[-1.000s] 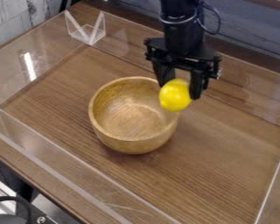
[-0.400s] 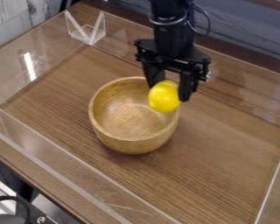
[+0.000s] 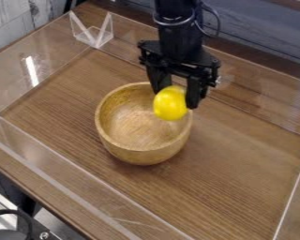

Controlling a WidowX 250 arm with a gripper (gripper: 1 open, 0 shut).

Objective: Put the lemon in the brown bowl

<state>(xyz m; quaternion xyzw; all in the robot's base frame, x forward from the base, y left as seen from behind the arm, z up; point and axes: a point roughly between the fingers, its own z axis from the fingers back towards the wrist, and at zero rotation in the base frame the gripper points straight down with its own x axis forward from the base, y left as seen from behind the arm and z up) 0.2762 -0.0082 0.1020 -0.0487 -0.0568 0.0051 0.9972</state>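
Note:
The bright yellow lemon hangs in the air over the right part of the brown bowl, just above its rim. My black gripper comes down from above and is shut on the lemon, one finger on each side of it. The bowl is a round, light wooden one with thick walls; it stands on the wooden tabletop and its inside shows nothing in it.
Clear acrylic walls border the tabletop on the left and front. A small clear plastic stand sits at the back left. The table's front edge runs along the lower left.
The gripper has carried the lemon to the left, from beside the bowl's right rim to over the bowl's right part. The bowl has not moved.

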